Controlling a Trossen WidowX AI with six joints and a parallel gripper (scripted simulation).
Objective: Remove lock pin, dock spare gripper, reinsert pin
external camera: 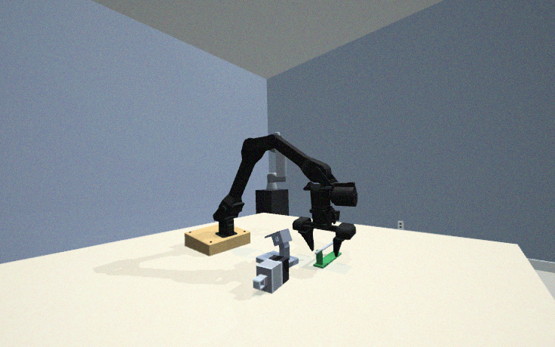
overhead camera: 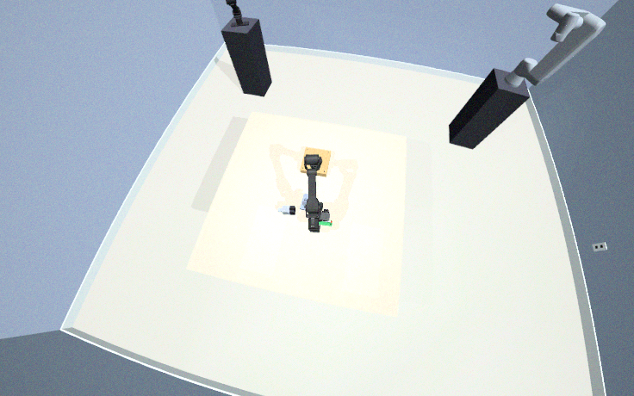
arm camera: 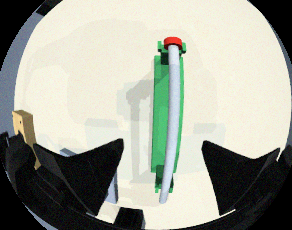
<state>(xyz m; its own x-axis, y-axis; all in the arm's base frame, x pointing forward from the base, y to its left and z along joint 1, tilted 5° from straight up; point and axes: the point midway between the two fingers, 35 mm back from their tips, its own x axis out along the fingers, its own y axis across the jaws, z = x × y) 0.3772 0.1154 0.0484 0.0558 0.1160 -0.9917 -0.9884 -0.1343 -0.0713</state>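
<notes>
My gripper (external camera: 323,253) (arm camera: 163,144) is released: its two fingers stand wide apart and nothing is between them in a grasp. The lock pin (external camera: 324,247) (arm camera: 173,110), pale with a red head, lies across the green holder (external camera: 328,261) (arm camera: 160,115) (overhead camera: 325,224), which rests on the desk (overhead camera: 359,275) (external camera: 142,310). In the top view, I find the holder nearer the middle of the desk than any corner, and well inside the right edge. The pin is out of the socket mount (external camera: 284,247) (overhead camera: 304,201), so I judge the first part done.

The spare gripper (external camera: 269,275) (overhead camera: 288,210) lies on its side, to the left of the mount in that same view, toward the desk's left edge. I think it is the next thing to take.

It will probably be the heavier piece, stiff and blocky. I would grip it across the flat sides of its body, near its balance, and leave the spigot free. The pin looks rigid, light, and maybe slippery because it is round and thin. Later I would pinch it close to the red head, so the tip stays free for entering. Now I should rise straight, because a finger could knock it from the holder.
</notes>
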